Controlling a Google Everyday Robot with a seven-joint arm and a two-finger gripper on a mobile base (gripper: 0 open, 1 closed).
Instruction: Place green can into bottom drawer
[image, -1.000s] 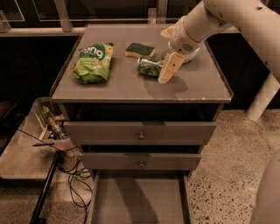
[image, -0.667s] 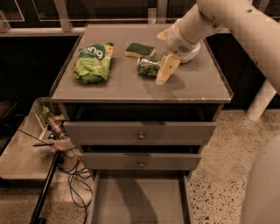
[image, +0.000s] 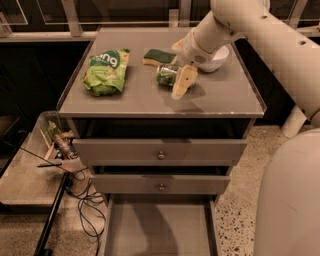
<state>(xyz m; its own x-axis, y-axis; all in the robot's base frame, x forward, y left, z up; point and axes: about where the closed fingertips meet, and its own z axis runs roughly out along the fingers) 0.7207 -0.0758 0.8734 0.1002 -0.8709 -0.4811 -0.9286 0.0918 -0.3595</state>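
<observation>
The green can (image: 167, 75) lies on its side on the grey cabinet top (image: 150, 97), just in front of a green-topped yellow sponge (image: 158, 56). My gripper (image: 180, 85) hangs from the white arm reaching in from the upper right. It is a little above the tabletop, right against the can's right side. The bottom drawer (image: 160, 230) is pulled out at the foot of the cabinet, and its flat grey floor is bare.
A bright green snack bag (image: 106, 70) lies on the left of the cabinet top. A white bowl (image: 219, 59) sits behind my wrist. The two upper drawers (image: 161, 155) are slightly open. Cables (image: 85, 200) and a low side shelf with clutter (image: 60, 145) are at the left.
My gripper has shifted slightly left and closer to the green can. The can, sponge and bag have not moved.
</observation>
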